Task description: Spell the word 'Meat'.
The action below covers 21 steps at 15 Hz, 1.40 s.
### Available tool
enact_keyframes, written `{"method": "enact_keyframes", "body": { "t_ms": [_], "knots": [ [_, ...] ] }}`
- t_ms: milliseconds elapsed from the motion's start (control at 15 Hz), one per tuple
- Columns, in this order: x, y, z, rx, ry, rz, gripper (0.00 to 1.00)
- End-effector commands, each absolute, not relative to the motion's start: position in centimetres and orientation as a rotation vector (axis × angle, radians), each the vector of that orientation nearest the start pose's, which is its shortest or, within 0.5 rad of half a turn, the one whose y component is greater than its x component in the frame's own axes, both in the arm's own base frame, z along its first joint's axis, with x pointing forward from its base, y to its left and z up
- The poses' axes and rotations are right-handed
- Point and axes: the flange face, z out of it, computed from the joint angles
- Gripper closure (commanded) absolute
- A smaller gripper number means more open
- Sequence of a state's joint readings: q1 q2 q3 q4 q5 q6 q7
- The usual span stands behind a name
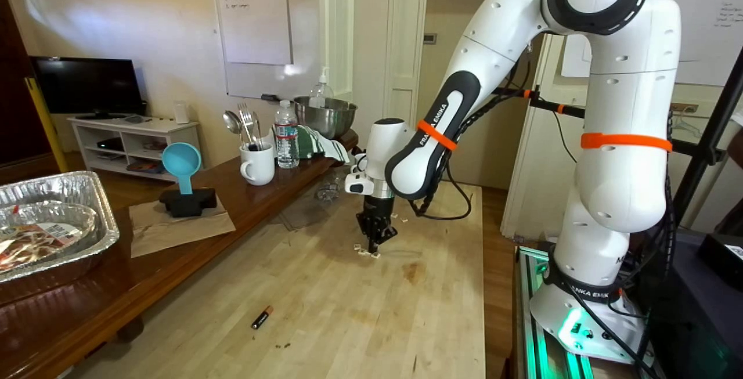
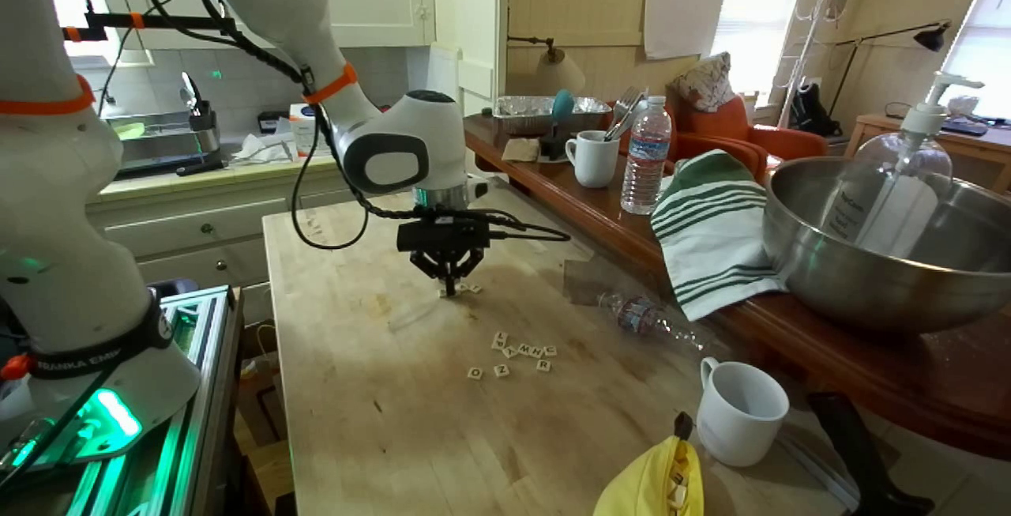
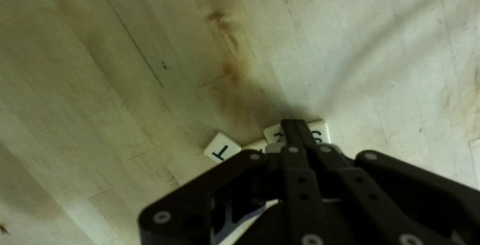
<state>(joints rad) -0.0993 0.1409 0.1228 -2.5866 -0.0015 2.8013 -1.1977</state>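
The wooden counter [image 2: 379,421] looks smooth on top, so small things on it should slide and spin easily. Over it the pincer [image 3: 294,125] points down, its fingertips meeting with no gap between them and nothing visibly held. Whether they press on anything or stand just above it, I cannot tell.

Letter tiles [image 2: 536,351] lie on the wood in a loose spread apart from the pincer, some touching, most too small to read for certain. A smaller cluster sits at the fingertips. In the wrist view a T tile [image 3: 222,147] shows almost whole, its corner all but touching a half-hidden tile [image 3: 256,146]; a left tile [image 3: 273,134] and a right tile [image 3: 319,131] peep out on either side of the fingertips.

Each should prove light, stiff and hard to harm, but slick and thin, leaving little wall to pinch. To lift one, part the fingertips, square them to two opposite edges and go in low. To nudge one, set the joined tips against the middle of an edge; a push at a corner would likely twist it and knock its neighbours.
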Motion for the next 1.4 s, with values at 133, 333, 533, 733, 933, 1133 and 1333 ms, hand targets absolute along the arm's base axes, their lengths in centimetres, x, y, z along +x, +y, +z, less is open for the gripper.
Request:
{"method": "enact_keyframes", "body": {
  "t_ms": [133, 333, 533, 733, 933, 1133, 1333],
  "knots": [
    [44.1, 1.2, 21.3, -2.579, -1.8, -0.077, 1.0],
    [44.0, 1.2, 21.2, -2.618, -1.745, -0.072, 1.0],
    [44.2, 1.2, 21.2, -2.696, -1.629, -0.078, 1.0],
    [44.5, 1.1, 21.5, -2.795, -1.474, -0.11, 1.0],
    [44.6, 1.3, 21.5, -2.867, -1.328, -0.112, 1.0],
    [44.6, 1.7, 22.2, -2.902, -1.228, -0.106, 1.0],
    [44.7, 2.0, 23.3, -2.933, -1.165, -0.134, 1.0]
  ]
}}
